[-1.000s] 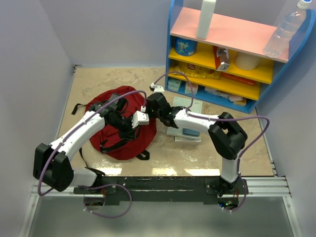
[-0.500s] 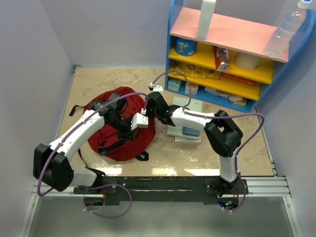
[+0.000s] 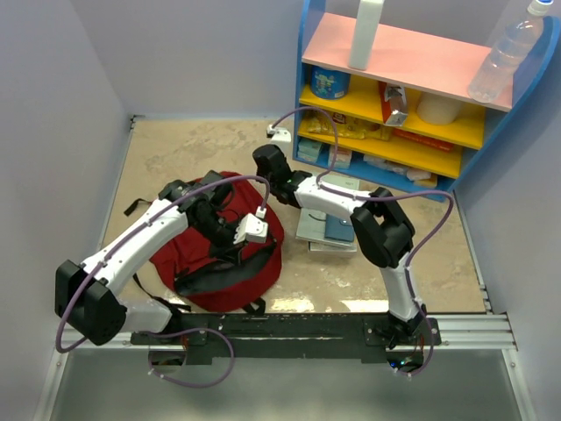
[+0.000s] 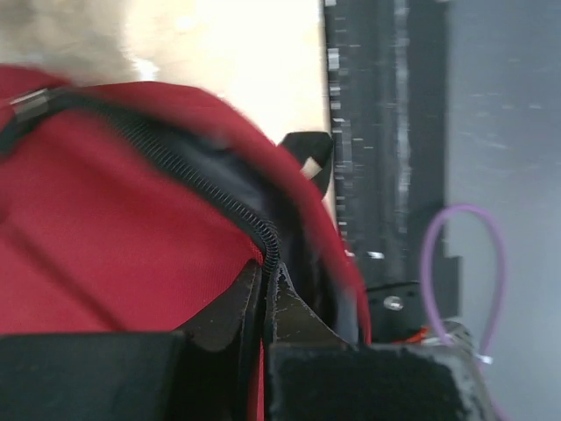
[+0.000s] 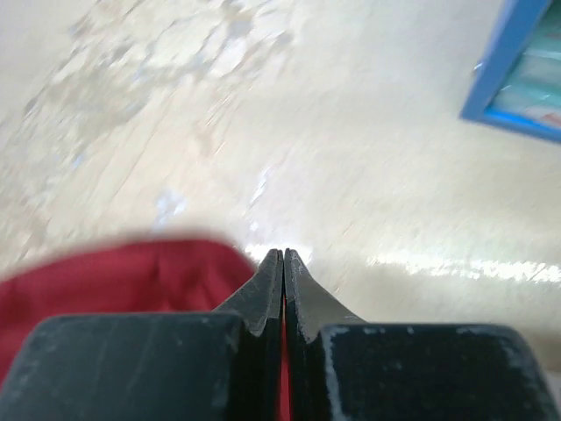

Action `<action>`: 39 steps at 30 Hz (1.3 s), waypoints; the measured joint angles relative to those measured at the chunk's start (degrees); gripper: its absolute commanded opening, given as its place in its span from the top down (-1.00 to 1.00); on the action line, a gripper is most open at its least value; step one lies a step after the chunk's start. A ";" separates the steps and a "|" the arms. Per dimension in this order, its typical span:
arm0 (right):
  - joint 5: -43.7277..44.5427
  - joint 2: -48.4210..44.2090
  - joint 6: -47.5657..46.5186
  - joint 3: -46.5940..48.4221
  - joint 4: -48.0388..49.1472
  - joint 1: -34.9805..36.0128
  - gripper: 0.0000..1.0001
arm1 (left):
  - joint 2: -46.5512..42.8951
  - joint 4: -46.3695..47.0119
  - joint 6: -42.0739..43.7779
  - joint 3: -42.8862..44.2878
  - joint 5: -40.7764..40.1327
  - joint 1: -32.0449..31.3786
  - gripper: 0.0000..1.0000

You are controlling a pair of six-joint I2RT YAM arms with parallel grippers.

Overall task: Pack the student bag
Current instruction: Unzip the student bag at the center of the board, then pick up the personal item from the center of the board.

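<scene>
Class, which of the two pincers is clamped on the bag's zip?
The left pincer, shut on the black zip teeth of the student bag. The right pincer nips only plain red fabric at the bag's far edge.

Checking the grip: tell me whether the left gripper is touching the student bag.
Touching. The left wrist view shows the left gripper shut on the student bag at its zipper edge.
</scene>
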 measured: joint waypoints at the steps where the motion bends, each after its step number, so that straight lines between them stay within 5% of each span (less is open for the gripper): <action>1: 0.96 0.79 0.20 0.79 0.11 -0.50 1.00 | -0.39 -0.79 -0.11 0.00 0.33 -0.39 1.00; 8: 1.81 2.56 1.66 2.21 0.13 -2.03 0.98 | -1.42 -3.06 -0.68 -0.20 0.63 -0.61 1.00; 10: 1.16 0.55 2.14 -0.52 0.42 -1.77 0.48 | -1.42 -2.01 -1.88 -0.72 -0.17 -0.61 1.00; 17: -2.45 -18.64 5.57 -19.10 0.37 -0.20 0.07 | -1.51 9.46 -10.67 -1.77 -8.44 4.61 1.00; 25: -2.60 -40.85 6.78 -33.92 4.46 11.54 0.07 | 3.58 16.00 -15.76 6.23 -10.23 18.62 1.00; 33: -7.61 -32.22 -0.11 -36.35 10.25 24.92 0.15 | 4.22 16.87 -17.14 11.87 -9.51 18.64 1.00; 39: -7.80 -24.06 -0.35 -33.97 8.55 24.96 0.53 | 4.66 17.03 -17.18 12.46 -9.60 18.64 1.00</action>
